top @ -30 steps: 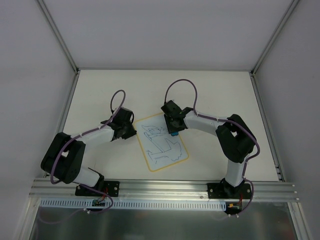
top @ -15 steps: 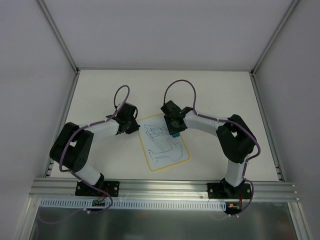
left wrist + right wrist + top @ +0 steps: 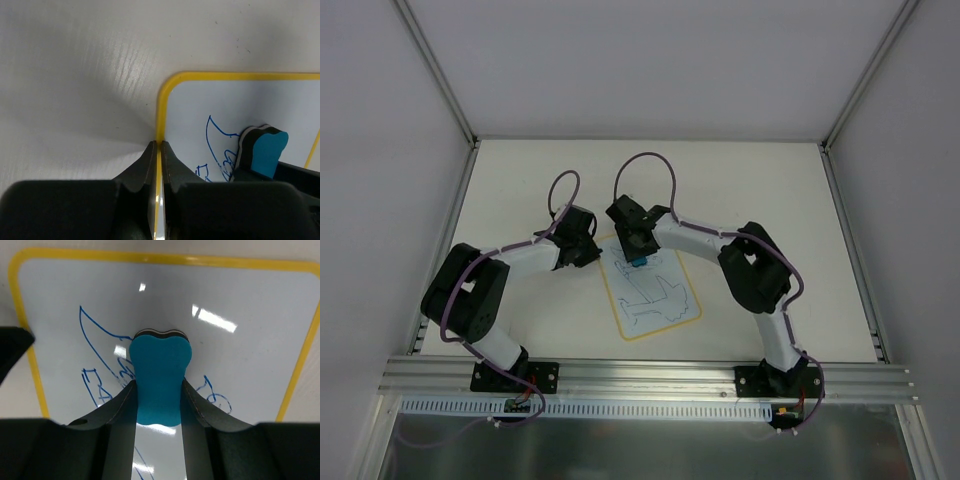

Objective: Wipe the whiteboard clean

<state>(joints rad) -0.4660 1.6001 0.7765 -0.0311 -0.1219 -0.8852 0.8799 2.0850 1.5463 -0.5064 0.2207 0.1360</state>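
The whiteboard point(image 3: 660, 300) lies flat mid-table, white with a yellow border and blue scribbles; it also shows in the left wrist view point(image 3: 225, 100) and the right wrist view point(image 3: 240, 300). My left gripper point(image 3: 588, 254) sits at its left edge, jaws shut on the yellow border point(image 3: 159, 150). My right gripper point(image 3: 636, 255) is shut on the blue bone-shaped eraser point(image 3: 160, 375), which presses on the board's upper left part among the scribbles. The eraser also shows in the top view point(image 3: 637, 262) and the left wrist view point(image 3: 265, 152).
Metal frame posts point(image 3: 440, 70) and white walls bound the table on the left, right and back. An aluminium rail point(image 3: 650, 378) with both arm bases runs along the near edge.
My right gripper has slid the eraser leftward across the board's upper part, and scribbles near the top right look fainter. My left gripper reached the board's left edge earlier and has stayed there.
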